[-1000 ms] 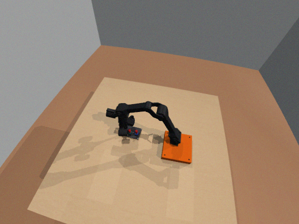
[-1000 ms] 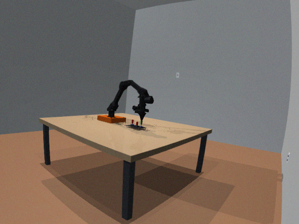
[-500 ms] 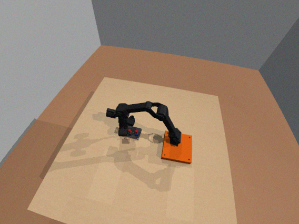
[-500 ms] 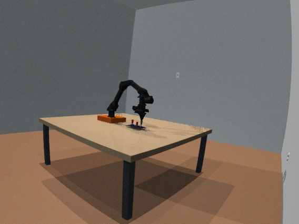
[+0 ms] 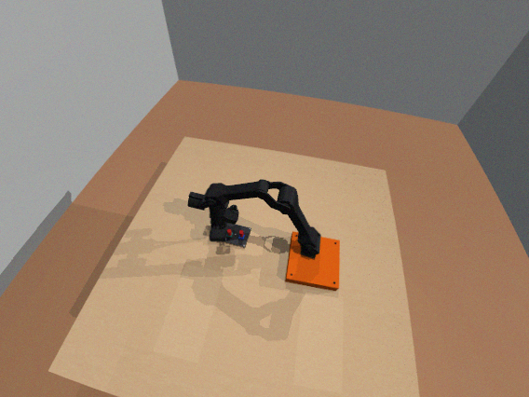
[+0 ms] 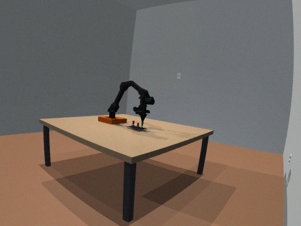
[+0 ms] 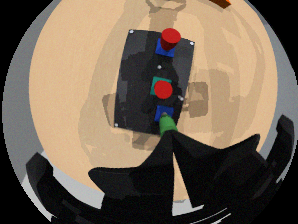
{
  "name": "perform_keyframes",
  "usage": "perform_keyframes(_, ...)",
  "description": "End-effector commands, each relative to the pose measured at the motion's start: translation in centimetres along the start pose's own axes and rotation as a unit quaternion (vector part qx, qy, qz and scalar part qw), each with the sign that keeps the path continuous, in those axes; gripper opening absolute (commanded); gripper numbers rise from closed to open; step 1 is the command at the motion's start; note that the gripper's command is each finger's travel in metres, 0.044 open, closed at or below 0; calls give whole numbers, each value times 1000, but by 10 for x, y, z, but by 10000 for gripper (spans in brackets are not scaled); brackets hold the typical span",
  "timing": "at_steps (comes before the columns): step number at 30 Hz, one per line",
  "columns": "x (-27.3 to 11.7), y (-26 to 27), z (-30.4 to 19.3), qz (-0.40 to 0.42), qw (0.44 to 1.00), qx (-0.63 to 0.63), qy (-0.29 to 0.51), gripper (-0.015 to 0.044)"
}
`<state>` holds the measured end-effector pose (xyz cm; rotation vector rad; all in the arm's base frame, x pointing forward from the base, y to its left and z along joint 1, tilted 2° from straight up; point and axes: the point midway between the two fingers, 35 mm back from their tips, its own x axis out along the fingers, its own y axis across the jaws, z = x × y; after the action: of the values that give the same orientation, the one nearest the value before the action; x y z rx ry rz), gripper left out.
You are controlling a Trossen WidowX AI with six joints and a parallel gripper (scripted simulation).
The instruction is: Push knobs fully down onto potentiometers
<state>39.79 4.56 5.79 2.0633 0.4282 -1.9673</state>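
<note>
The dark circuit board (image 5: 236,241) (image 6: 136,128) (image 7: 135,85) carries three knobs in a row. A red knob (image 5: 241,232) (image 6: 133,122) (image 7: 170,37) stands over a blue potentiometer at the end nearer the arm's base. The middle red knob (image 5: 229,232) (image 6: 138,124) (image 7: 163,90) is over a teal potentiometer. A green knob (image 6: 142,123) (image 7: 168,125) stands over the other blue potentiometer (image 7: 163,113), with a bit of shaft showing between them. My gripper (image 6: 143,121) (image 7: 169,133) is shut and empty, its tips at the green knob's top; whether they touch cannot be told.
The arm's orange base block (image 5: 317,270) (image 6: 112,120) stands on the wooden table (image 5: 261,363) (image 6: 100,135), beyond the board's far red knob. The arm arches over from it. In the top view the wrist hides the green knob and fingertips.
</note>
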Motion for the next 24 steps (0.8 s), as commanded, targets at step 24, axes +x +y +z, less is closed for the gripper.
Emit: perform_keyframes(24,28,1,-3,-3,1000,1,-10,0)
